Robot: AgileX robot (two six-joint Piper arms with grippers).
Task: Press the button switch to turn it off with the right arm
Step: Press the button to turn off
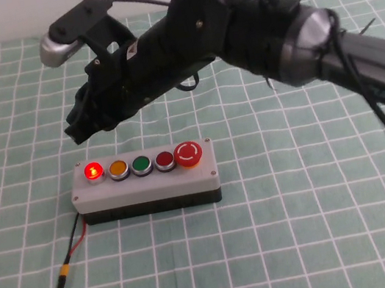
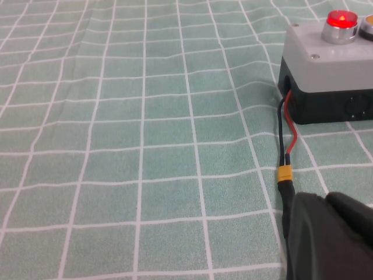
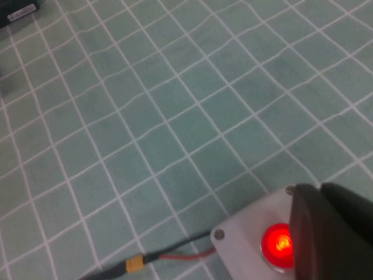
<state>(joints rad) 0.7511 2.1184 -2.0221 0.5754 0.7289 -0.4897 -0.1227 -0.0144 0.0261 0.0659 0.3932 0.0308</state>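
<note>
**Right gripper poised over lit red button**

Grey box (image 1: 145,184) sits on green checked cloth (image 1: 304,229). Button switch (image 1: 93,171) glows red at the row's left end, farthest from the mushroom button (image 1: 187,154); amber (image 1: 118,169), green (image 1: 141,166) and dark red (image 1: 164,161) buttons lie between. Right arm (image 1: 247,30) reaches across from the right; right gripper (image 1: 79,128) hangs above and just behind the switch, not touching. Jaw opening: none, fully shut. Left gripper (image 2: 329,236) low near the box's red-black cable (image 2: 285,146); jaws cannot be made out.
</note>
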